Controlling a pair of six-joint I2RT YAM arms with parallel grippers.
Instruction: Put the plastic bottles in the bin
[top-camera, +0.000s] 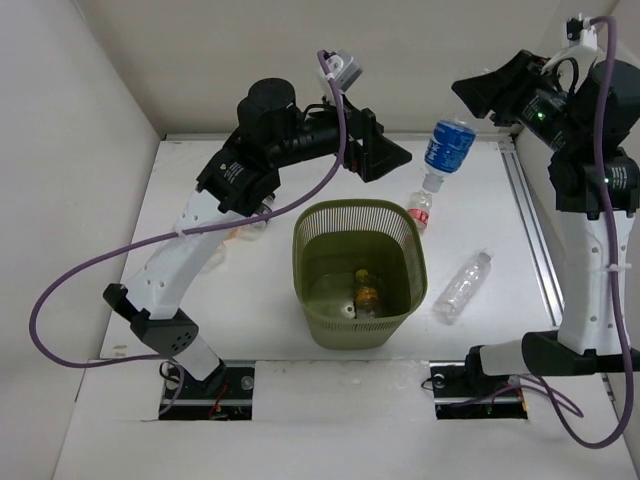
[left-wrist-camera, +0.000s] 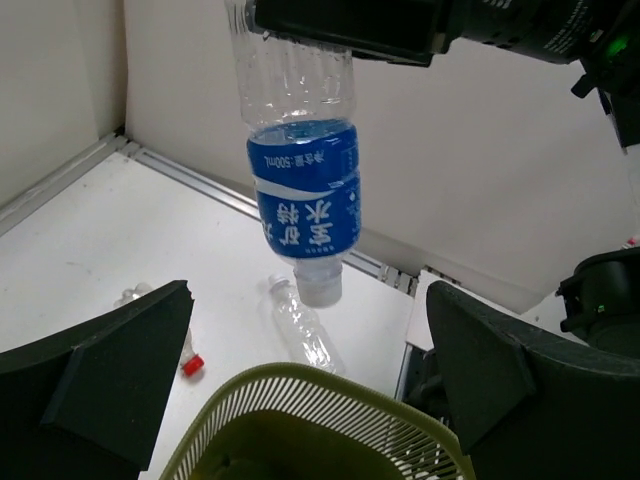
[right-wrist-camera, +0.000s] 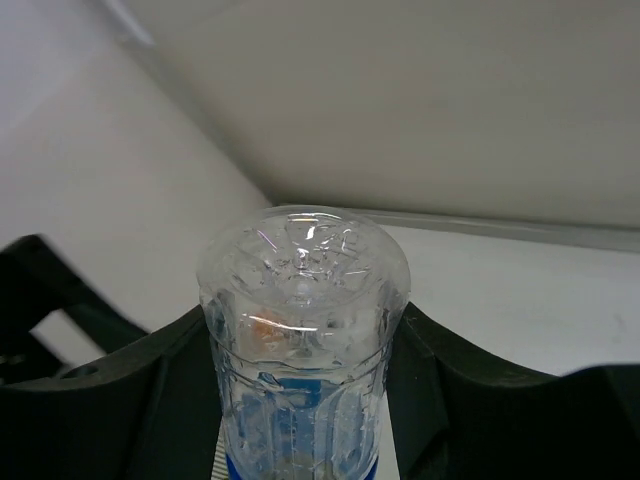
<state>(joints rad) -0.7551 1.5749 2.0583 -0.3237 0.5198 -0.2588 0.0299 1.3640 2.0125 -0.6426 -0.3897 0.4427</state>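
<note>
And there hangs the blue-labelled clear plastic bottle (top-camera: 447, 150), cap down, upper right of centre in the top view, gripped at its base end by the right gripper (top-camera: 470, 100). From the right wrist its dimpled bottom fills the lower middle, with black fingers (right-wrist-camera: 150, 395) hugging both sides. They look clenched on it, as far as I can see. In the left wrist view it dangles from the top edge, its cap just above the far rim of the olive-green mesh plastic bin (left-wrist-camera: 330, 378).

I'd judge it empty, so feather-light. It has thin ribbed walls that would give under a squeeze and a glossy label that could slip. The ribbed clear section near the base looks like the best purchase. Too hard a pinch would buckle it, and something this light may bounce off the rim.

The left gripper (top-camera: 392, 157) is spread wide with nothing in it, above the bin's far rim.

Moving outward, an orange-labelled bottle (top-camera: 367, 296) lies in the bin. A red-labelled bottle (top-camera: 421, 208) sits just behind the bin's upper-right corner. A bare clear bottle (top-camera: 462, 285) lies on the white table (top-camera: 500, 220) at right.

Some things are hard to call. I can't tell whether the held bottle is truly over the opening or just beyond the rim. The pad contact itself is hidden. The clear bottles under the left arm (top-camera: 252, 222) are mostly covered, so I can't count them.
</note>
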